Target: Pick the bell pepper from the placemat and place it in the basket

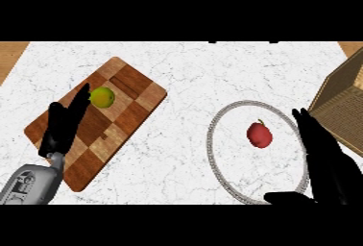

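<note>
Two hands: both show over the table, one at each lower corner
Table [191,72]: white marbled top, filling most of the head view
Board [135,86]: brown checkered wood, lying at a slant on the left part of the table
Mat [221,122]: round, pale, with a grey woven rim, right of the board and well apart from it
Basket [340,108]: woven, tan, at the right edge, partly cut off; its near corner lies just beside the mat's rim
Right hand [330,163]: black, fingers straight and open, over the mat's right rim, thumb out to the left at the mat's lower edge; it holds nothing
Left hand [64,122]: black, on a grey forearm, fingers straight and up over the board's left side; it holds nothing
Pepper [260,135]: red, with a small stem, on the mat just behind its centre, just left of the right hand's fingers, apart from them
Fruit [102,97]: yellow-green, round, on the board's upper part, beside the left hand's fingertips
</note>
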Robot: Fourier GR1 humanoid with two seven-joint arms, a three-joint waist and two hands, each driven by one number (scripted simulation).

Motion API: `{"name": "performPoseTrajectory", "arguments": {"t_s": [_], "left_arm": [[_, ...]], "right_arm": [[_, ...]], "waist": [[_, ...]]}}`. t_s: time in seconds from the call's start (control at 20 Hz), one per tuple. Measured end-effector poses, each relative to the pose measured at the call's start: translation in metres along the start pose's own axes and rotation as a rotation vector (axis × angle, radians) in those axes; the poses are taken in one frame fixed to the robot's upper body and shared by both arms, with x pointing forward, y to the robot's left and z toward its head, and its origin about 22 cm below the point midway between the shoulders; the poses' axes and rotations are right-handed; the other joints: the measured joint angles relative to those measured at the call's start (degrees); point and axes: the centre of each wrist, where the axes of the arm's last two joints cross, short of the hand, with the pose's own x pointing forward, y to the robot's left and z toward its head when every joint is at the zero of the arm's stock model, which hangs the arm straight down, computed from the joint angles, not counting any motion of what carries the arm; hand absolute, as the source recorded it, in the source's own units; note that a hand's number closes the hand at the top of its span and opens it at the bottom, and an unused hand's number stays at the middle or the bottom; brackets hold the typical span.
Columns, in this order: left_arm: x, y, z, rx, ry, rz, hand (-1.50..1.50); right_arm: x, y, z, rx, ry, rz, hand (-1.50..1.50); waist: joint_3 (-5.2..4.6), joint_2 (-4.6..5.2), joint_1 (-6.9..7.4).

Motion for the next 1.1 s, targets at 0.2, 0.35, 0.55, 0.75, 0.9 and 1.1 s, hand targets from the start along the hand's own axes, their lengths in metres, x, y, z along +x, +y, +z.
{"name": "performPoseTrajectory", "arguments": {"t_s": [0.2,0.35,0.55,0.75,0.9,1.1], "left_arm": [[-0.005,-0.002,-0.001,-0.002,0.004,0.002,0.00],[-0.007,-0.004,-0.003,0.000,0.005,0.003,0.00],[-0.007,-0.006,-0.001,-0.002,0.001,0.002,0.00],[-0.006,0.001,0.000,0.000,0.002,0.000,0.00],[-0.007,0.001,-0.006,-0.002,0.005,0.003,0.00],[-0.006,-0.001,-0.003,-0.002,0.002,0.001,0.00]], "right_arm": [[-0.007,0.009,-0.018,0.019,0.000,-0.004,-1.50],[-0.013,0.025,-0.026,0.022,0.004,0.000,-1.50],[-0.016,0.036,-0.040,0.014,-0.003,-0.001,-1.50],[-0.014,0.046,-0.048,0.008,-0.009,-0.001,-1.50],[-0.018,0.053,-0.058,0.009,-0.011,-0.004,-1.50],[-0.014,0.058,-0.061,0.015,-0.009,-0.006,-1.50]], "waist": [[-0.01,0.04,0.01],[-0.01,0.04,0.00],[-0.01,0.04,0.04],[-0.01,0.04,0.07],[-0.02,0.05,0.02],[-0.02,0.04,0.03]]}}
